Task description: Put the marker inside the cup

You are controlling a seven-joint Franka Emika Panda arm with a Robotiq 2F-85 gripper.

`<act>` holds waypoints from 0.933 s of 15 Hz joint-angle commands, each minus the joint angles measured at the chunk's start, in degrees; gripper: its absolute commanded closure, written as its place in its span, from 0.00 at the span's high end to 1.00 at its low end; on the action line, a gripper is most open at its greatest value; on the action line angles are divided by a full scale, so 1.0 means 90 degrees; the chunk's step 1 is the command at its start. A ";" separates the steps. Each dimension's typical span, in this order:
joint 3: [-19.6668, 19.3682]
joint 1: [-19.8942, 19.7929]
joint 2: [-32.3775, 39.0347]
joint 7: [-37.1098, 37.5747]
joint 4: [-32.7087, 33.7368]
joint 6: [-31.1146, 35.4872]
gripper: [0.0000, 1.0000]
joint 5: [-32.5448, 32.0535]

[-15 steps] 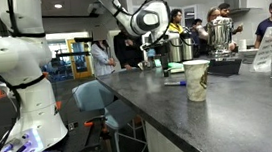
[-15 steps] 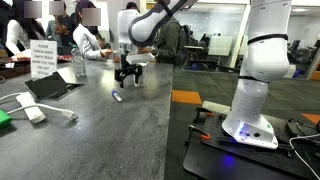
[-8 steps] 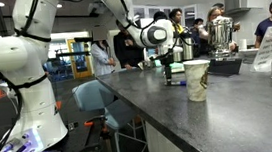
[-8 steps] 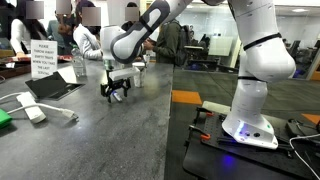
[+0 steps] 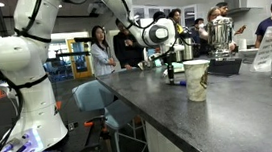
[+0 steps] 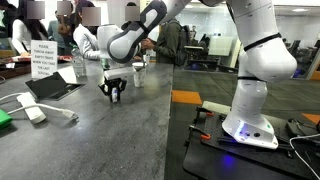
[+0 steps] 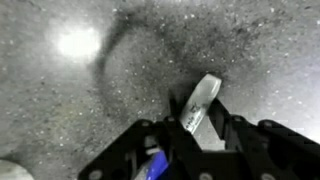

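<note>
Wrist view is blurry: marker point(image 7: 203, 100) shows as a pale barrel lying tilted on the stone, lower end cut off behind the claw point(image 7: 197, 135). Dark fingers point(image 7: 150, 145) sit either side of it, w/ a blue patch low through the left one's linkage. Can't tell if they're pinching or just astride.

In both exterior views the claw point(image 5: 170, 69) point(image 6: 113, 90) is down at the counter point(image 6: 120, 140) and only partly hides the marker.

Counter is dark grey speckled stone. Busy room: people point(image 5: 100, 49) at the back, steel urns point(image 5: 218, 33).

Cup point(image 5: 197, 80) stands upright on the counter, near the claw but apart from it.
</note>
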 commanded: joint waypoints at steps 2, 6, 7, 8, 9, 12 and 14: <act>-0.0190 0.0012 -0.0132 0.0045 -0.0132 0.0166 0.02 0.0223; -0.0306 0.0004 -0.0679 -0.0102 -0.0349 0.0053 0.06 0.0050; -0.0326 -0.0021 -0.0865 -0.0131 -0.0415 0.0042 0.06 0.0023; -0.0247 -0.0141 -0.1046 -0.0349 -0.0441 -0.0039 0.06 0.0186; -0.0203 -0.0226 -0.1219 -0.0538 -0.0426 -0.0232 0.06 0.0281; -0.0090 -0.0529 -0.1760 -0.1469 -0.0365 -0.1301 0.06 0.0587; -0.0059 -0.0740 -0.2006 -0.2240 -0.0210 -0.2331 0.06 0.0725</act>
